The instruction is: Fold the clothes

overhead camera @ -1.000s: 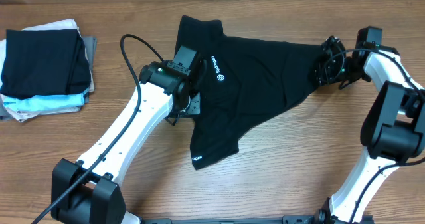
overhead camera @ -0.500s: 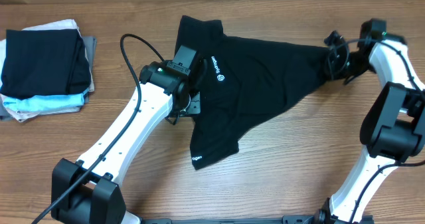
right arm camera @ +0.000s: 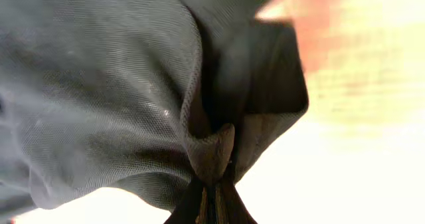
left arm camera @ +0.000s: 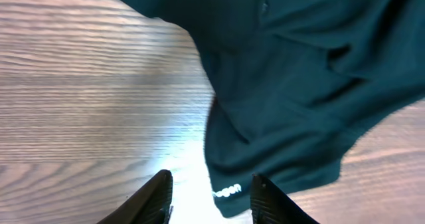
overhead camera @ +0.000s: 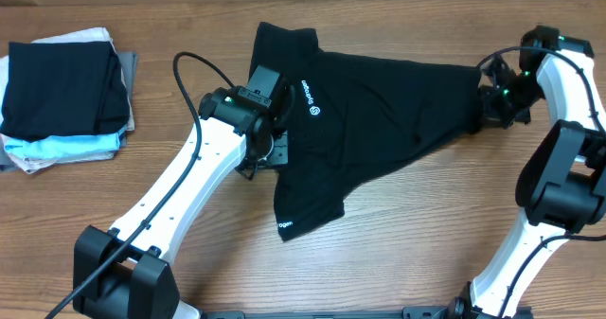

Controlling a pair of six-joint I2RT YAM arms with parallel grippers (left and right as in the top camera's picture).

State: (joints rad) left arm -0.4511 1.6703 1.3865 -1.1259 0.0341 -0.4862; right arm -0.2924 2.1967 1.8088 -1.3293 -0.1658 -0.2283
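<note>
- Black fabric fills your right gripper [right arm camera: 214, 196]: the jaws are pinched fully together on a thin gathered fold of the T-shirt [overhead camera: 379, 111], at the garment's 3 o'clock tip.
- Left gripper [left arm camera: 211, 199]: fingers partway apart with nothing clamped. In the wrist view the lettered sleeve hem [left arm camera: 227, 191] shows in the gap between them. I can't tell whether they touch the cloth.
- T-shirt lies mid-table [overhead camera: 407, 253], drawn out in a wedge from the left gripper at its 9 o'clock edge to the right pinch. One sleeve trails toward 6 o'clock, another flap points to 11 o'clock.
- Folded stack [overhead camera: 62, 92] sits well apart, at the 9 o'clock side of the table.
- Risk: the right pinch holds only a small bunch, so a hard pull toward 3 o'clock could let it slip free.
- Risk: nothing pins the 9 o'clock side, so the whole shirt may drag across instead of flattening.
- Risk: the cloth is creased and bunched at the pinch, and folding now would lock those wrinkles in.
- Risk: closing the left fingers blind may catch only the hem or a double layer.
</note>
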